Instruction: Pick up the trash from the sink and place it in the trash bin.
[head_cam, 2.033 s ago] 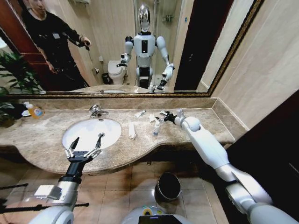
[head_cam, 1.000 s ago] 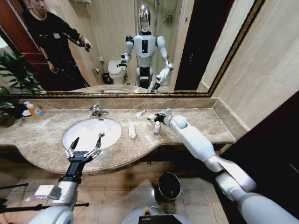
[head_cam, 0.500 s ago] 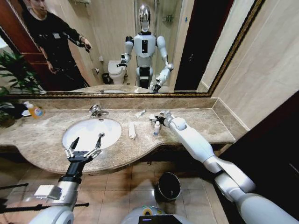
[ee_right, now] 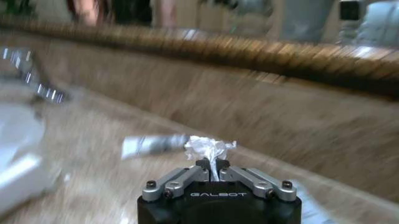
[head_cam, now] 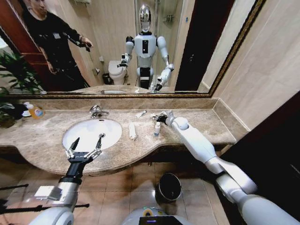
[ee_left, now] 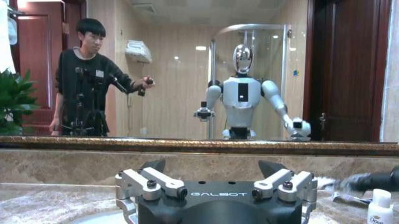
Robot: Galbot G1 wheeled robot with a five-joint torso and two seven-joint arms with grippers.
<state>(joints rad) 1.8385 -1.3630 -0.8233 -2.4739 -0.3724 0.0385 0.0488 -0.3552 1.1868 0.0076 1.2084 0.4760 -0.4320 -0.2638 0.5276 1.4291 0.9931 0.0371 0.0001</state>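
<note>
Right gripper (ee_right: 213,173) is clenching a crumpled white wrapper (ee_right: 210,147), pinched between its fingertips and sticking out beyond them above the counter (head_cam: 197,123). A slim tube (ee_right: 153,144) is lying just past the fingers. Left gripper (head_cam: 85,146) is hovering spread wide over the sink (head_cam: 89,131) rim.

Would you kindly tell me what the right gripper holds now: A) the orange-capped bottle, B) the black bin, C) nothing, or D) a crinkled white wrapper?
D: in the right wrist view the right gripper has its jaws shut on a crinkled white wrapper.
</note>
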